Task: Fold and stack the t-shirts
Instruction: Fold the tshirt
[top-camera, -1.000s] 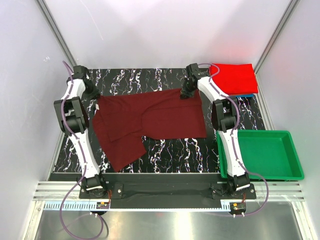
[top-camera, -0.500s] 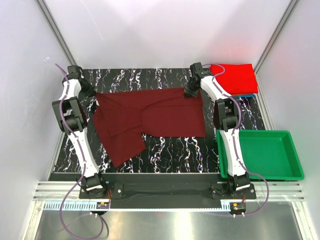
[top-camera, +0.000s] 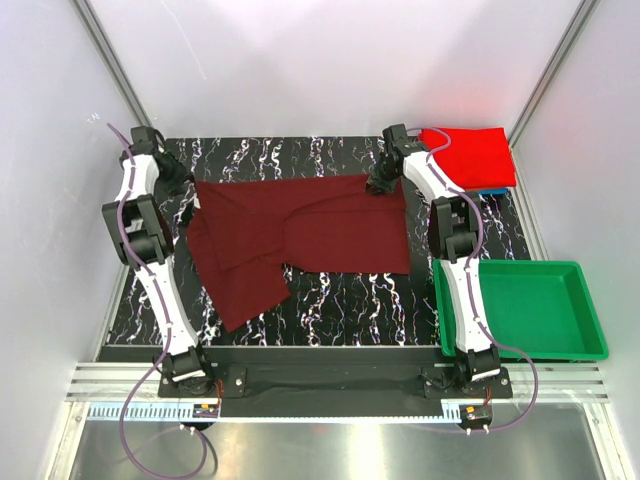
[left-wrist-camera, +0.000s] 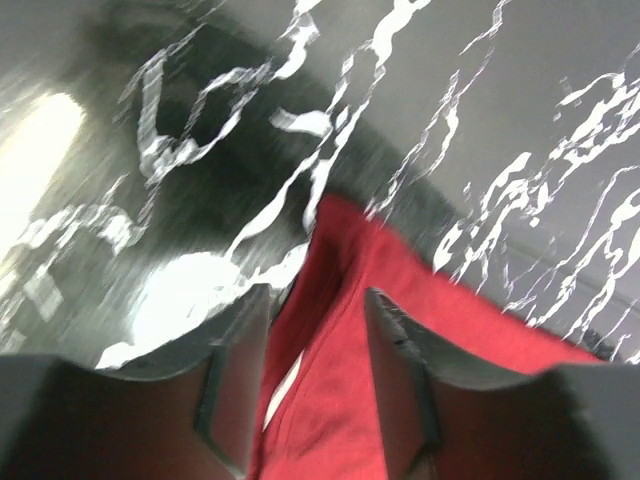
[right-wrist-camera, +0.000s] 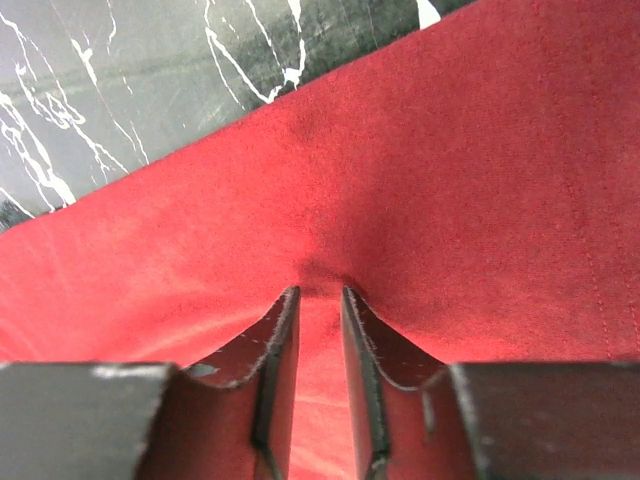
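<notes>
Here, your dark maroon short-sleeved cloth t-shirt (top-camera: 300, 235) lies spread flat on the black white-veined marble table (top-camera: 350, 300). At the shirt's far right corner, the right gripper (right-wrist-camera: 320, 295) has its fingers narrowed onto a pinch of maroon cloth. At its far left corner, the left gripper (left-wrist-camera: 315, 300) has cloth between parted fingers; the blur hides whether it grips. Beyond the far right corner, a folded bright red cloth t-shirt (top-camera: 468, 157) sits on a thin blue cloth edge (top-camera: 490, 190). A green plastic rectangular tray (top-camera: 590, 310) lies right of the shirt's near hem.
</notes>
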